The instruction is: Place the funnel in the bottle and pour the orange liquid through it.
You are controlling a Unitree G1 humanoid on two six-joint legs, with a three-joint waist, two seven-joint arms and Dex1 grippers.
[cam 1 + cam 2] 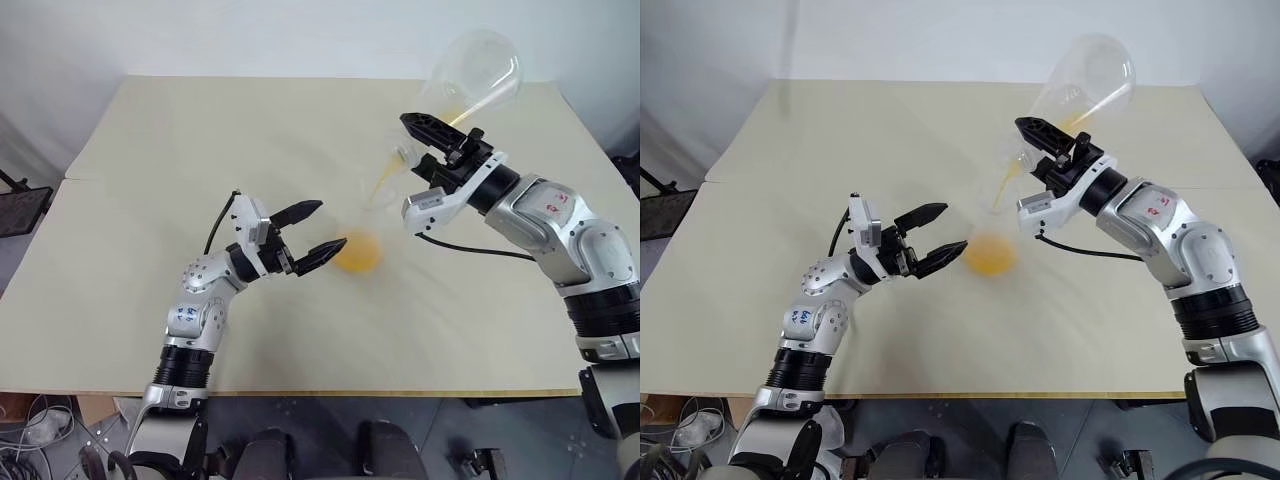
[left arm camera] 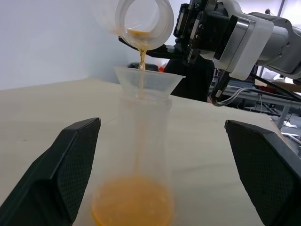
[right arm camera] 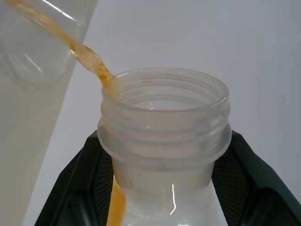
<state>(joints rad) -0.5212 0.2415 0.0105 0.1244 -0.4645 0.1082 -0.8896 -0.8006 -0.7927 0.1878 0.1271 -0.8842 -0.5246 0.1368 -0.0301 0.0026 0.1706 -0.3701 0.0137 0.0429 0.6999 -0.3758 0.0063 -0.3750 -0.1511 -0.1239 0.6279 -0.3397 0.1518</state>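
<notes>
We've got the right gripper (image 3: 160,179) clamped on the round flask's neck (image 3: 164,136), tipped high so orange liquid (image 2: 141,52) streams into the funnel (image 2: 148,80) sitting in the bottle (image 2: 141,141) mid-table (image 1: 150,150). Left gripper (image 1: 320,228) is spread wide around the bottle's base, not touching.

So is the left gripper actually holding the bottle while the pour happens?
No, the left gripper has its jaws wide open either side of the bottle, touching neither wall.

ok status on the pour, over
Right gripper shut on flask, tipped. Left gripper open beside bottle. Orange liquid streaming through funnel, pooling in the bottle. Nothing in the way.
</notes>
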